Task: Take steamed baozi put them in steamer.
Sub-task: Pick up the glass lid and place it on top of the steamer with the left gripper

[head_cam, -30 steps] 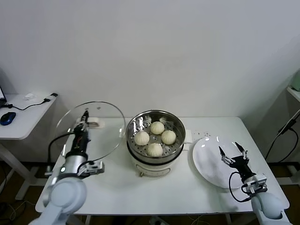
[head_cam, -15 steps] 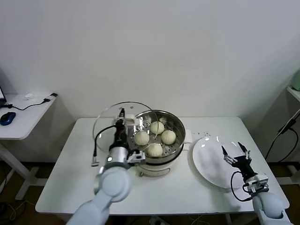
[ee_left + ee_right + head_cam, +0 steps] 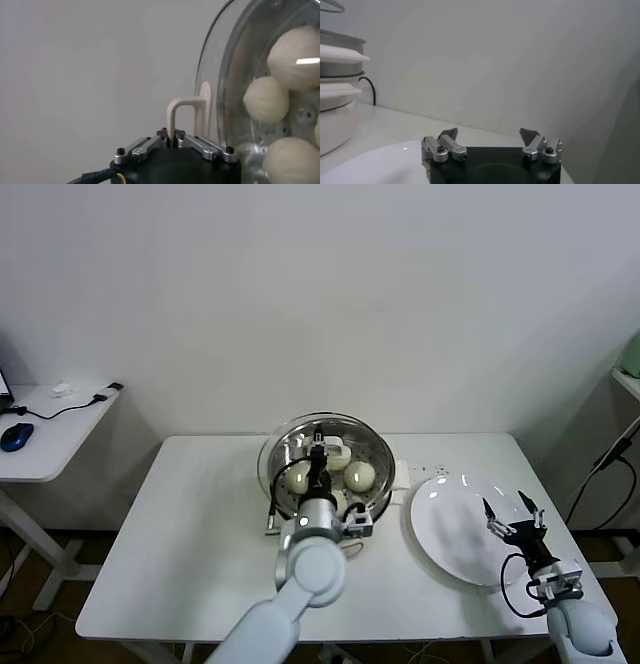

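Note:
The steamer (image 3: 379, 501) stands mid-table, with pale round baozi (image 3: 360, 475) lying inside it. A round glass lid (image 3: 281, 448) is held right over its mouth. My left gripper (image 3: 320, 446) is shut on the lid's white handle (image 3: 337, 451). In the left wrist view the fingers (image 3: 172, 135) pinch the white handle (image 3: 181, 106), and the baozi (image 3: 265, 99) show through the glass lid (image 3: 215, 65). My right gripper (image 3: 511, 511) hovers open over a white plate (image 3: 450, 534), with nothing between its fingers (image 3: 489, 134).
A side table with a blue mouse (image 3: 15, 436) and cables stands far left. The white wall runs close behind the table. The steamer's white base (image 3: 334, 107) shows at the edge of the right wrist view, with the plate (image 3: 380, 165) under the gripper.
My left arm has swung the glass lid from the table's left side across to over the steamer. The right gripper has drifted slightly right and toward the front, still open.

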